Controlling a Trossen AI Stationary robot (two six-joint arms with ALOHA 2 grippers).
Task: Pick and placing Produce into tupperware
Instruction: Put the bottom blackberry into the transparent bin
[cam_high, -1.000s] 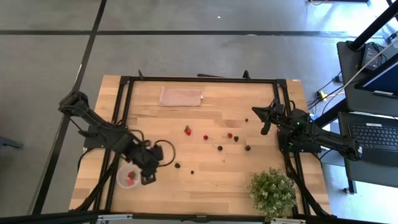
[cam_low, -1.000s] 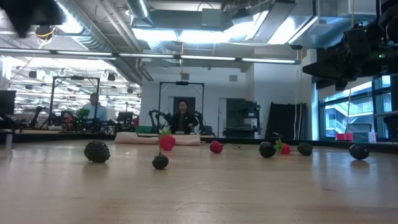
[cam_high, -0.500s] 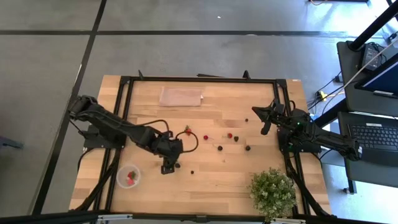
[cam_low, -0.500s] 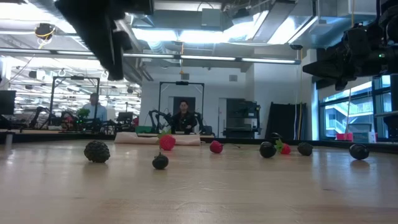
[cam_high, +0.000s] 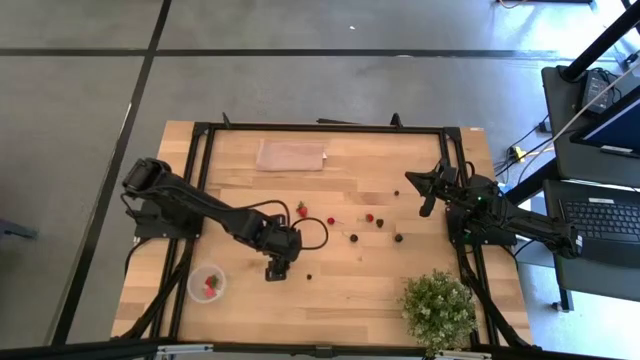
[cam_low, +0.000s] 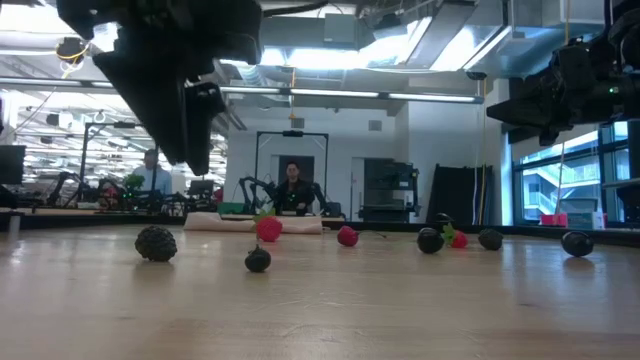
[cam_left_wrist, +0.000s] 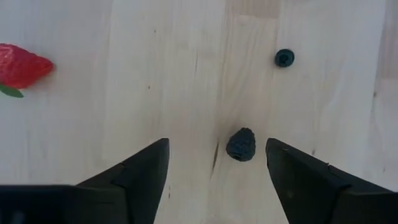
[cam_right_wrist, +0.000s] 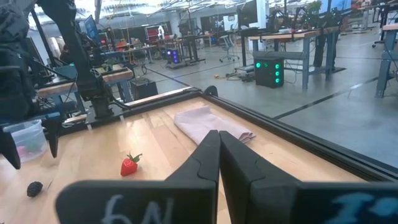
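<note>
1. A light wooden desk (cam_high: 340, 300) edged by a black metal frame stands on a grey concrete floor (cam_high: 300, 60) crossed by dark lines.
2. A flat pinkish-tan rectangular cloth (cam_high: 291, 155) lies near the desk's far edge.
3. A bushy green potted plant (cam_high: 438, 310) sits at the near right corner of the desk.
4. An open black laptop (cam_high: 600, 222) rests on a side stand to the right of the desk.
5. In the low view, a seated person in dark clothing (cam_low: 293, 187) and another person in a light shirt (cam_low: 151, 176) appear in the workshop behind the desk, under bright ceiling lights.
</note>
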